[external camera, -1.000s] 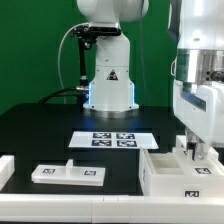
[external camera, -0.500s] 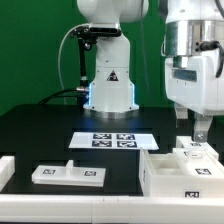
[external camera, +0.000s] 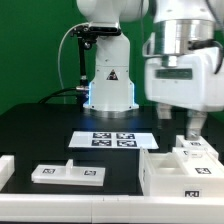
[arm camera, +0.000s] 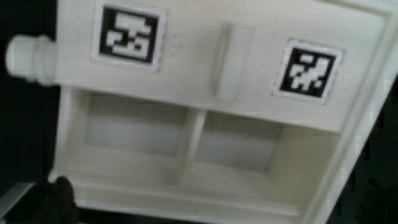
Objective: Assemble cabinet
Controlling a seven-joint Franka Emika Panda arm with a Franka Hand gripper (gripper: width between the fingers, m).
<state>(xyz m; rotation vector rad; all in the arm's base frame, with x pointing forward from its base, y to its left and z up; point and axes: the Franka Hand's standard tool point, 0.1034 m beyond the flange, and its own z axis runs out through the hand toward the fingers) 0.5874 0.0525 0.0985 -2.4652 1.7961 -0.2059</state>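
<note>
The white cabinet box [external camera: 186, 172] sat on the black bench [external camera: 40, 125] at the exterior view's right. My jaws hung just above it, touching nothing, and they were wide apart. A loose panel [external camera: 68, 173] lay well off toward the exterior view's left, and the marker board [external camera: 113, 139] lay farther back between them.

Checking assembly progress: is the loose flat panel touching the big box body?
Apart. Exterior view shows black table between the panel and the box body.
</note>
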